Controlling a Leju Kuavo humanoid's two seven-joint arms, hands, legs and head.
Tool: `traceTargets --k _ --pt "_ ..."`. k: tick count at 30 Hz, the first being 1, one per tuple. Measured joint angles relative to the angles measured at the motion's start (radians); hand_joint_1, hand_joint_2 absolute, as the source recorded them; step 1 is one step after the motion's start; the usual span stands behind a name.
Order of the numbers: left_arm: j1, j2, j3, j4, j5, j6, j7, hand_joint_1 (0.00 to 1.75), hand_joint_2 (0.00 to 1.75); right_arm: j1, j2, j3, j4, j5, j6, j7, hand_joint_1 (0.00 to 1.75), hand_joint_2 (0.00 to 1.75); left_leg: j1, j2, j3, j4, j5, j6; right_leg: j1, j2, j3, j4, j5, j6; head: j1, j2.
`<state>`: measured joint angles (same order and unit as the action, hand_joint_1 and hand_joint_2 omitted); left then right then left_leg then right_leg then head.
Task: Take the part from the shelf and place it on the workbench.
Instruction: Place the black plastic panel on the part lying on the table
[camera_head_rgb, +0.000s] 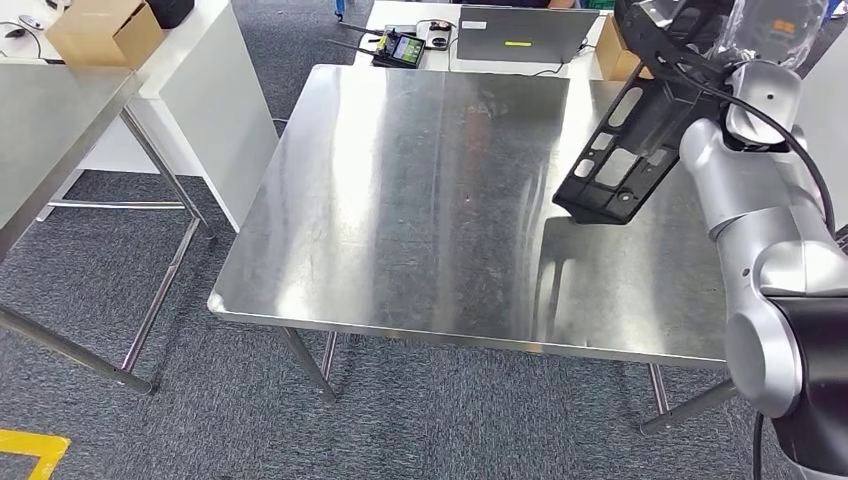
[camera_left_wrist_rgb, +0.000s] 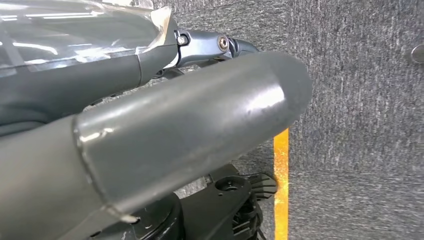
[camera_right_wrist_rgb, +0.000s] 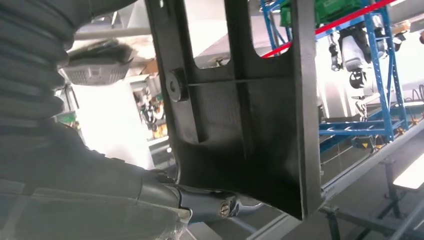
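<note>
A long black plastic part (camera_head_rgb: 622, 150) with several cut-outs hangs tilted over the right side of the steel workbench (camera_head_rgb: 400, 200), its lower end just above the surface. My right hand (camera_head_rgb: 680, 30) grips the part's upper end at the top right of the head view. Seen from the right wrist, the same hand (camera_right_wrist_rgb: 75, 165) holds the dark part (camera_right_wrist_rgb: 250, 125) from below, with the fingers largely hidden behind it. My left hand (camera_left_wrist_rgb: 190, 130) hangs over grey carpet, its thick thumb stretched out apart from a dark finger (camera_left_wrist_rgb: 200, 45) and nothing in it.
A second steel table (camera_head_rgb: 50, 110) stands at the left with a cardboard box (camera_head_rgb: 105, 30) behind it. Beyond the workbench are a laptop (camera_head_rgb: 520, 35), a small screen device (camera_head_rgb: 400, 48) and another box (camera_head_rgb: 618, 55). A yellow floor line (camera_left_wrist_rgb: 281, 185) crosses the carpet.
</note>
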<state>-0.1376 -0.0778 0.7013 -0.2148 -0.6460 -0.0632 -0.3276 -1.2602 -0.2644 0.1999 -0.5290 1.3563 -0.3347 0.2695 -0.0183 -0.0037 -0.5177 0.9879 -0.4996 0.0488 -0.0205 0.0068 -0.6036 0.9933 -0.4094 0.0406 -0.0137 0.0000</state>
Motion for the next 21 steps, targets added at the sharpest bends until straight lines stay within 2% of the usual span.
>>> traceTargets --k 7,12,16,17,20,21 --pt "0.001 0.0 0.008 0.0 0.006 -0.001 -0.007 0.0 0.0 0.003 0.017 0.05 0.069 0.073 0.045 0.003 0.0 1.75 0.003 -0.001 0.023 -0.001 -0.007 0.0 0.004 0.0 0.024 -0.004 -0.008 0.002 0.0 0.0" --pt "0.001 0.001 0.013 0.0 0.004 -0.01 -0.011 0.0 0.0 -0.03 0.032 0.066 0.103 0.048 0.243 -0.085 0.0 1.75 0.008 -0.005 0.046 -0.002 -0.016 -0.002 0.008 -0.002 0.039 -0.011 -0.021 -0.005 0.0 0.0" --pt "0.001 0.001 0.013 0.0 0.004 -0.01 -0.011 0.0 0.0 -0.036 0.032 0.066 0.106 0.043 0.262 -0.092 0.0 1.75 0.009 -0.006 0.049 -0.002 -0.018 -0.003 0.009 -0.003 0.042 -0.012 -0.024 -0.006 0.001 0.0" --pt "0.001 0.001 0.013 0.0 0.003 -0.011 -0.011 0.0 0.0 -0.046 0.03 0.065 0.109 0.036 0.294 -0.104 0.0 1.75 0.009 -0.006 0.052 -0.002 -0.02 -0.003 0.009 -0.003 0.045 -0.013 -0.025 -0.006 0.001 0.0" --pt "-0.008 0.004 0.012 -0.001 -0.008 -0.017 -0.008 0.0 0.0 -0.144 0.006 0.049 0.118 -0.043 0.564 -0.184 0.0 1.75 0.007 0.002 0.065 0.0 -0.028 0.002 0.01 0.003 0.063 -0.014 -0.026 0.0 0.001 0.0" --pt "-0.011 0.005 0.013 -0.001 -0.01 -0.018 -0.01 0.0 0.0 -0.17 -0.002 0.041 0.118 -0.065 0.608 -0.197 0.0 1.75 0.005 0.005 0.064 0.001 -0.028 0.005 0.01 0.006 0.066 -0.013 -0.025 0.003 0.001 0.0"
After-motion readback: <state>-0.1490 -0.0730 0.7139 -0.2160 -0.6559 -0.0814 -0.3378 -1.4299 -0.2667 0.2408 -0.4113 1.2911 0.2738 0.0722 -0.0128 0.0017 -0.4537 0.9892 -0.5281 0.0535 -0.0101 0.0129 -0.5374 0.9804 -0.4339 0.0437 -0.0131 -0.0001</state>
